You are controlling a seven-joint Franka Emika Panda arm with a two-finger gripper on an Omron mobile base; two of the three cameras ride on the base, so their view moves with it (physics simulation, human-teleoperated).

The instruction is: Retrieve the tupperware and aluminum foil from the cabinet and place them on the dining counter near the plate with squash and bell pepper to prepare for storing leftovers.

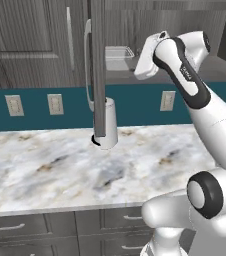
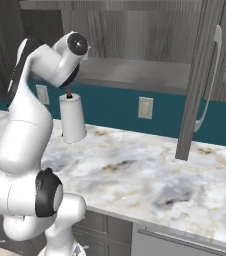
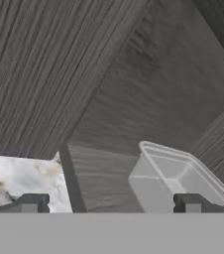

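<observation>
The cabinet (image 1: 135, 22) stands open, its door (image 1: 98, 70) swung out edge-on over the counter. On its grey shelf (image 2: 135, 72) sits the tupperware (image 1: 119, 57), a shallow translucent-white container. My arm is raised, with the hand (image 1: 150, 55) just right of the container at shelf height. In the hand view my gripper (image 3: 111, 204) is open and empty, and the tupperware (image 3: 176, 181) lies close ahead, off to the right behind the right fingertip (image 3: 193, 203). The aluminum foil, the plate and the dining counter are out of view.
A white paper towel roll (image 1: 107, 125) stands on the marble wall counter (image 1: 50, 170) right under the open door. Teal backsplash with outlets (image 1: 55, 104) runs behind. Grey drawers (image 1: 15, 227) sit below the counter edge. A second door handle (image 2: 212, 75) hangs at the right.
</observation>
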